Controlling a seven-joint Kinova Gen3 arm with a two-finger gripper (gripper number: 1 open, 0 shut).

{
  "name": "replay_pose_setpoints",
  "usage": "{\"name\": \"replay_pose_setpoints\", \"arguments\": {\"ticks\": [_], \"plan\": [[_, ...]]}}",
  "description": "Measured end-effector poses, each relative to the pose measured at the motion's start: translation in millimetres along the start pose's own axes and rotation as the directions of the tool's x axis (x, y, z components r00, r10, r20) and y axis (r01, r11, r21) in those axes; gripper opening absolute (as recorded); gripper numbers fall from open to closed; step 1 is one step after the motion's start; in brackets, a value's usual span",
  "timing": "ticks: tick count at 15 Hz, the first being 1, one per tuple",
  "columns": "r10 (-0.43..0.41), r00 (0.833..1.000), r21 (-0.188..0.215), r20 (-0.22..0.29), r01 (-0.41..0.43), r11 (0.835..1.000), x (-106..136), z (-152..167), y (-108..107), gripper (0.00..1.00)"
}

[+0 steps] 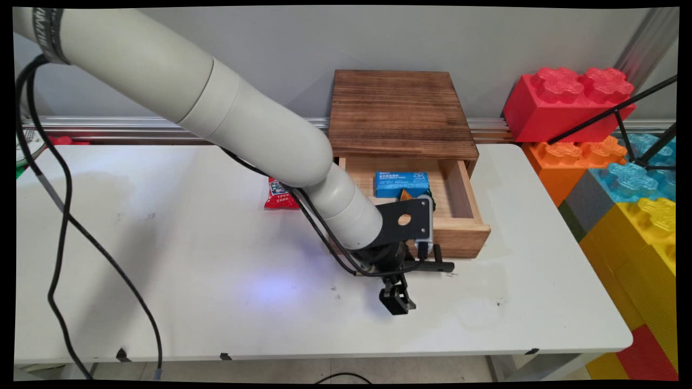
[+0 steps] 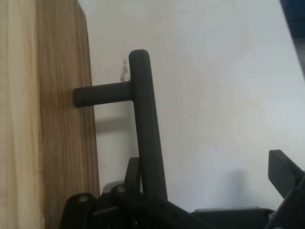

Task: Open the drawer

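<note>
The drawer (image 1: 459,216) stood pulled out of its wooden box (image 1: 400,111), pale smooth boards inside, a darker streaked grain on the box's flat square top. Its handle (image 2: 143,119) was a matte black round bar on a short post, jutting from the drawer's front face over the white worktop (image 1: 162,243). In the hand view that bar ran up right beside one black finger (image 2: 133,174), while the other finger (image 2: 285,174) sat well off to the side — the end effector (image 1: 397,300) was spread wide and holding nothing. In the main view it hung just in front of the drawer front, low over the worktop, the handle near its wrist.

Inside the drawer lay a blue carton (image 1: 401,183) with white lettering too small to read, and a small orange thing (image 1: 406,194) peeked out beside it. Left of the box, a red packet (image 1: 278,197) lay flat, partly hidden by the arm, its print unreadable. Off the worktop's right end rose big studded plastic blocks (image 1: 621,162), red, orange, blue and yellow.
</note>
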Motion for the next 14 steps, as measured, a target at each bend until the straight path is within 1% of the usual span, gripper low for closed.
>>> {"name": "replay_pose_setpoints", "arguments": {"ticks": [14], "plan": [[0.001,1.000,-0.034,-0.009,-0.001,0.999,5,-4,36,1.00]]}}
